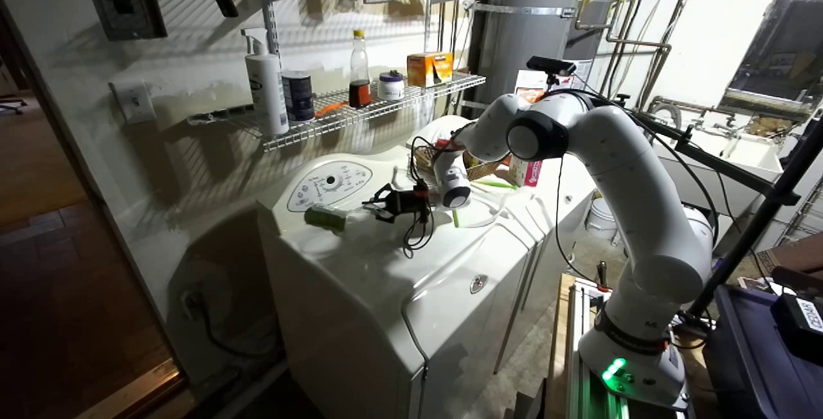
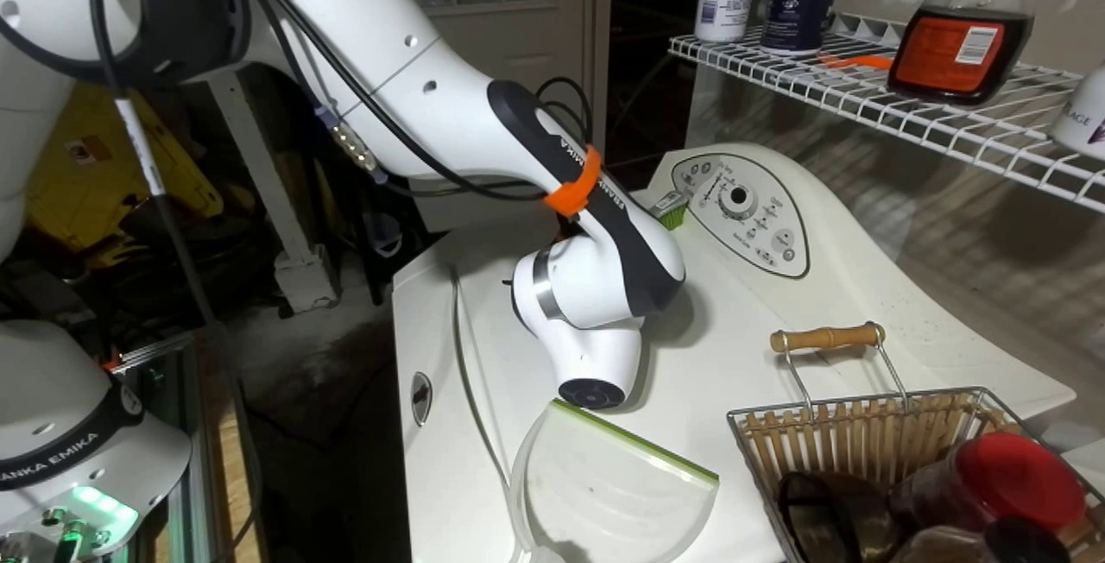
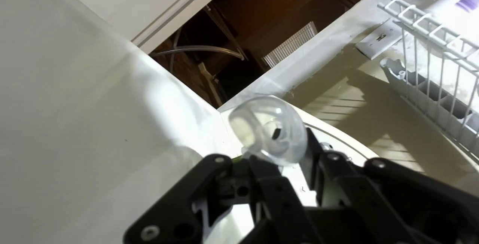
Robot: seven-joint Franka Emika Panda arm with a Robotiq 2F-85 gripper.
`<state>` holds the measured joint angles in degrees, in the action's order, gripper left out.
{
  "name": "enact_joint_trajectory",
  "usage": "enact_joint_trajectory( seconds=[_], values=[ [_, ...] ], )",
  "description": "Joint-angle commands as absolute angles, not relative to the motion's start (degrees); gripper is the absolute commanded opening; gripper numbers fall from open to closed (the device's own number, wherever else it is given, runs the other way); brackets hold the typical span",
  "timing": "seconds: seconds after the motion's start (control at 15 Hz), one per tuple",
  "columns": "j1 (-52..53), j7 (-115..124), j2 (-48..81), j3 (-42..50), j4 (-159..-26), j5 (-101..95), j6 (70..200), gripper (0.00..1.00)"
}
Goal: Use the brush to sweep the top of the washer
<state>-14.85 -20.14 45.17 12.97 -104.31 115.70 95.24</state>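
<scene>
“Brush [image 1: 331, 217] in sight?”

“Yes, just beside the control panel [image 1: 329, 185] of the washer [image 1: 379, 271], with green bristles [image 1: 323, 219] showing.”

“And the jaws of the gripper [image 1: 375, 207]?”

“Closed on the pale handle [image 3: 270, 130], near that same panel.”

“Touching the washer with the bristles?”

“Cannot tell.”

“Anything else around the panel?”

“Wire shelf [image 1: 334, 124] above it. Well apart from it, a clear dustpan [image 2: 617, 485] edged in green and a wooden-handled basket [image 2: 850, 432], both in an exterior view.”
</scene>
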Motion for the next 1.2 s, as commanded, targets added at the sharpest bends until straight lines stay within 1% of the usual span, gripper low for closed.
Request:
enact_joint_trajectory(
  seconds=[0.0, 0.67, 1.13],
  values=[
    [-14.52, -21.77, 42.81, 14.76, -107.48, 115.73, 100.06, 0.04],
    [-15.30, -22.58, 32.48, 19.77, -119.99, 115.37, 105.79, 0.04],
    [-16.31, -24.70, 29.17, 20.95, -124.12, 117.06, 110.21, 0.04]
  ],
)
